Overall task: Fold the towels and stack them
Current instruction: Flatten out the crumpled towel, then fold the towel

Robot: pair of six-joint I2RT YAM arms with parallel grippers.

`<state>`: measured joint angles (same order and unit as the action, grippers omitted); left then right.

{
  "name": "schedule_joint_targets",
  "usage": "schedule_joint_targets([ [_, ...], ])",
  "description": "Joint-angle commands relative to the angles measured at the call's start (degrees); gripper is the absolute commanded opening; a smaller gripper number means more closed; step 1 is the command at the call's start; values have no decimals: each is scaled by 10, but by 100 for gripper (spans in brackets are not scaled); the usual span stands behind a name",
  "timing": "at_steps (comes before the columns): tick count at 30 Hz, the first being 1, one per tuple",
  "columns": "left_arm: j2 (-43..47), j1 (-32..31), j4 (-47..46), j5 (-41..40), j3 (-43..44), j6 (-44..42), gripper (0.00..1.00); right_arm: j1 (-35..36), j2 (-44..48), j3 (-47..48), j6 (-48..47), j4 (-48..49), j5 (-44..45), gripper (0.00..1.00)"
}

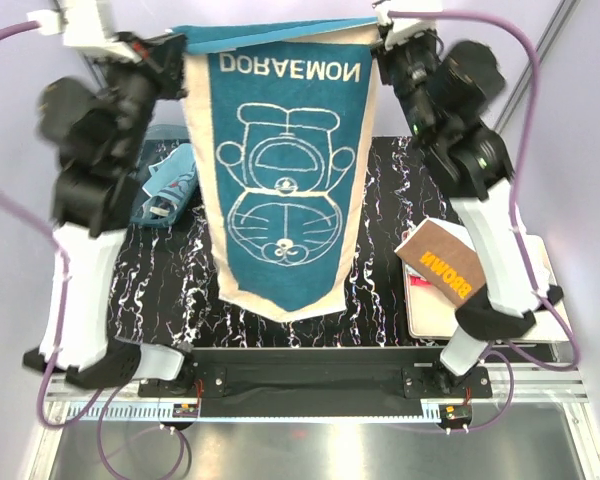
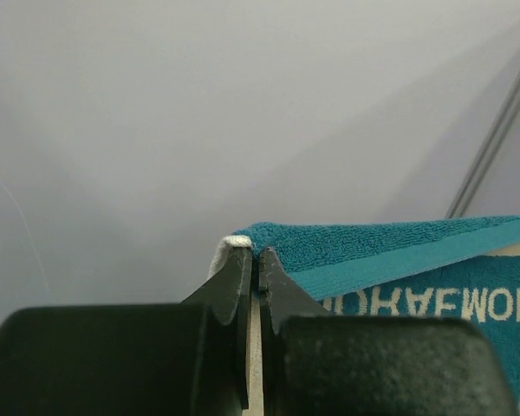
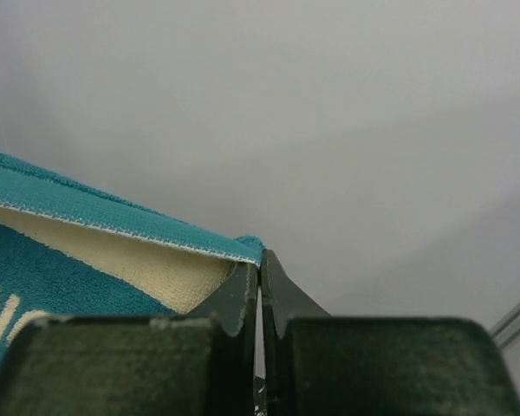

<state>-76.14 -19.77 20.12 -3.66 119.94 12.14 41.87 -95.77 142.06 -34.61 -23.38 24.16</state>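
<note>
A teal towel (image 1: 280, 180) with a white line drawing, the word DORAEMON and a cream border hangs spread out high above the table. My left gripper (image 1: 180, 45) is shut on its top left corner, and my right gripper (image 1: 380, 40) is shut on its top right corner. The left wrist view shows the towel (image 2: 399, 251) pinched at my left gripper (image 2: 253, 256). The right wrist view shows the towel (image 3: 113, 234) pinched at my right gripper (image 3: 260, 260). A folded orange-brown towel (image 1: 442, 262) lies on the tray at the right.
A teal plastic basket (image 1: 165, 190) with cloth in it stands at the left of the black marbled table (image 1: 370, 270). A cream tray (image 1: 540, 260) sits at the right, under the right arm.
</note>
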Motion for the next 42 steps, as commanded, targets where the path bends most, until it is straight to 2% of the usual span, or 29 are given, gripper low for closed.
schedule_joint_targets([
  [1, -48, 48, -58, -42, -34, 12, 0, -100, -27, 1, 110, -20, -89, 0],
  [4, -114, 74, -89, -12, -44, 33, 0, -171, -84, -9, 170, -13, -153, 0],
  [6, -155, 89, -97, -2, -30, 39, 0, -221, -149, 23, 200, -25, -188, 0],
  [7, -205, 97, -97, 1, -17, 49, 0, -235, -173, 57, 227, -31, -216, 0],
  [12, -352, 136, -97, 31, 112, 89, 0, -291, -332, 149, 276, -30, -268, 0],
  [13, -391, 140, -93, 32, 128, 91, 0, -295, -349, 147, 291, -18, -272, 0],
  [17, -424, 152, -113, 31, 133, 97, 0, -301, -354, 72, 310, 40, -281, 0],
  [23, -405, 162, -176, 48, 19, 105, 0, -304, -374, 49, 327, 37, -289, 0],
  [30, -375, 163, -200, 58, -95, 118, 0, -304, -334, -35, 343, 31, -304, 0],
  [33, -355, 163, -213, 54, -147, 119, 0, -304, -301, -103, 343, 29, -317, 0],
  [37, -316, 163, -225, 46, -225, 127, 0, -303, -227, -244, 385, 58, -326, 0],
  [42, -262, 163, -219, 38, -314, 152, 0, -290, -173, -340, 401, 48, -330, 0],
])
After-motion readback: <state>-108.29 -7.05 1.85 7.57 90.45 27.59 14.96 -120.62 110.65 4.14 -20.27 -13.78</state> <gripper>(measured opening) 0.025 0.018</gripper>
